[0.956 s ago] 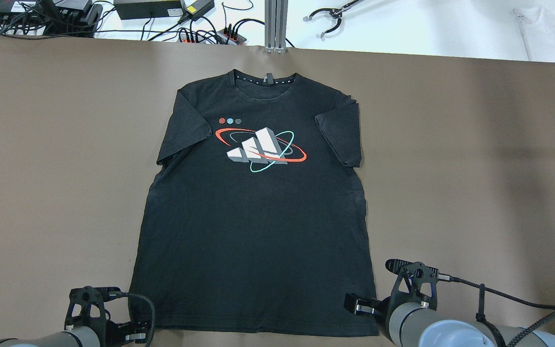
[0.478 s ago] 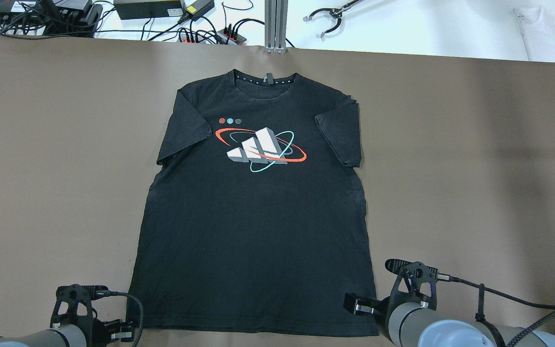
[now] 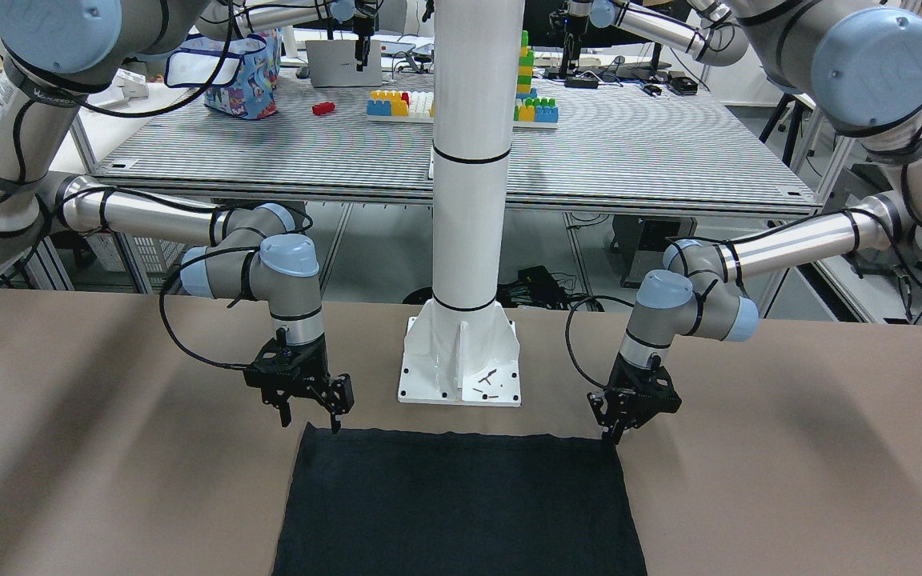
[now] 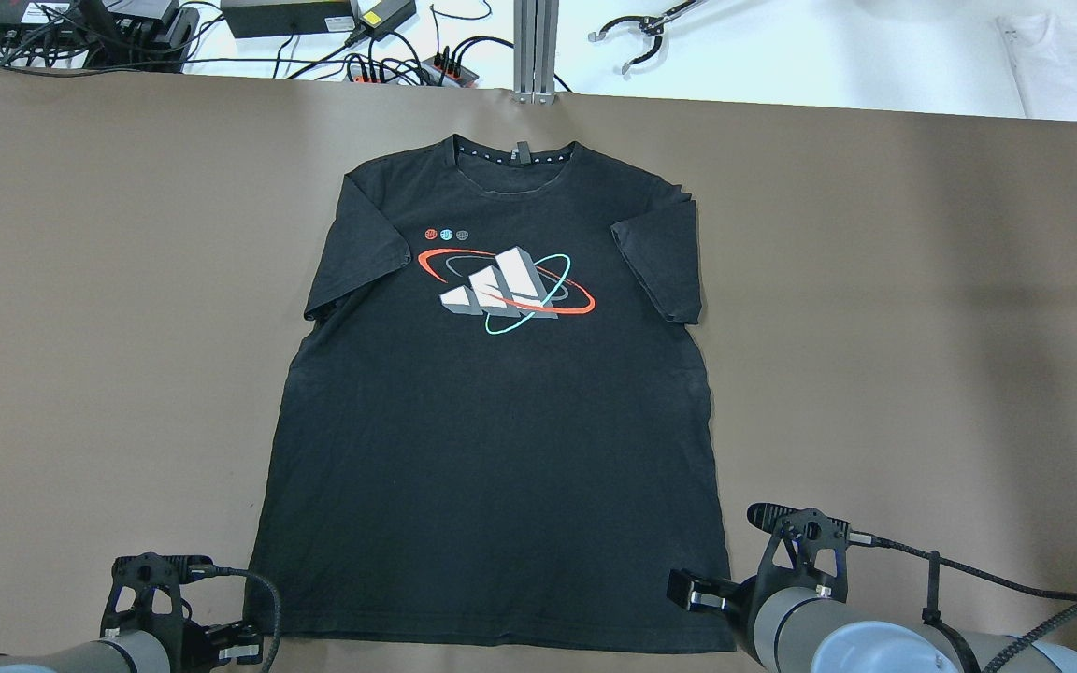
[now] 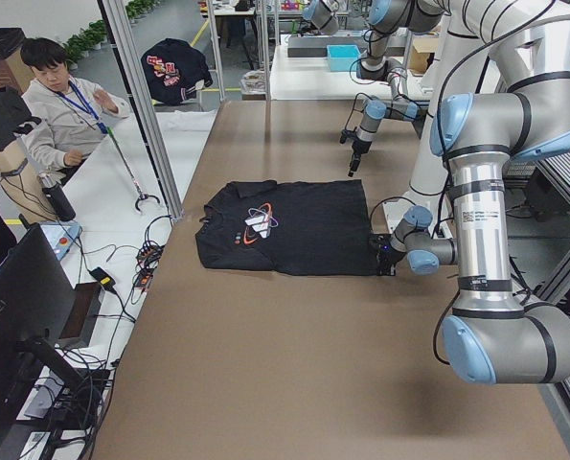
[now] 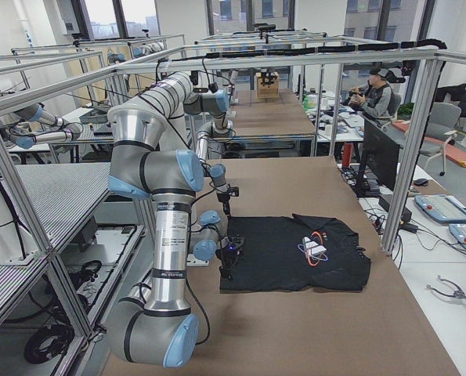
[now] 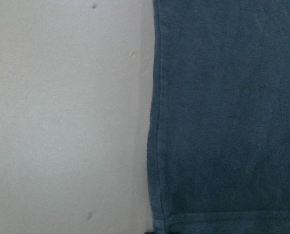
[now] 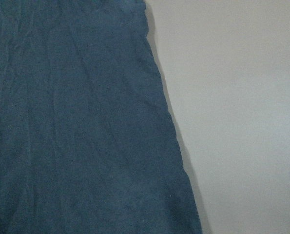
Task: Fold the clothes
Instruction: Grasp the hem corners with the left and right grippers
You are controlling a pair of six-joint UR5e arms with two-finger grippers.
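The black shirt point(image 4: 492, 449) lies flat mid-frame on the counter point(image 4: 922, 374). Soft, light, floppy: grab its bottom corners. The right end effector point(image 3: 310, 422) is open; the left end effector point(image 3: 615, 430) is closing.

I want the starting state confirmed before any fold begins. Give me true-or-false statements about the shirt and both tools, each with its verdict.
1. The T-shirt lies flat with its print facing up. True.
2. Its collar is the edge nearest the robot. False: the hem is nearest; the collar is at the far end.
3. The left tool and the right tool each stand at a corner of the hem. True.
4. The shirt is folded in half. False: it is spread full length, both sleeves out.
5. The right tool is shut. False: it is open.
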